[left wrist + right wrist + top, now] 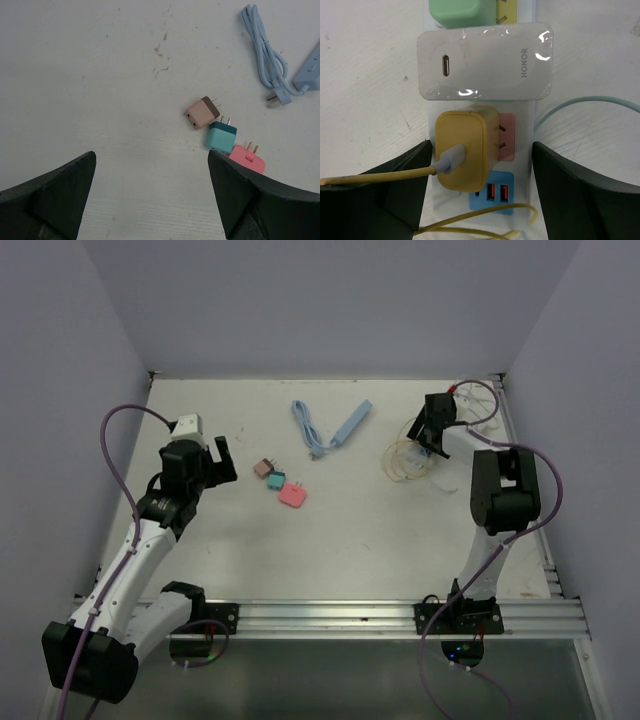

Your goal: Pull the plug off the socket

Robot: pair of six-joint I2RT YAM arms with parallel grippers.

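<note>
The socket, a white power strip [523, 150], lies under my right gripper [481, 147] at the back right of the table [435, 430]. A yellow plug [465, 150] with a yellow cable sits in its pink outlet [506, 137], above a blue USB panel [492, 192]. A white HONOR charger [485, 62] and a green plug [462, 12] sit further along the strip. My right gripper is closed on the power strip, with one finger against each side of it. My left gripper [151, 155] is open and empty over bare table, also seen from above [222, 465].
Three loose plugs lie mid-table: tan [201, 112], teal [220, 136] and pink [247, 156], just right of my left gripper. A light-blue coiled cable [310, 425] with its blue strip [352, 422] lies behind them. Yellowish cable loops [405, 460] lie beside the right gripper.
</note>
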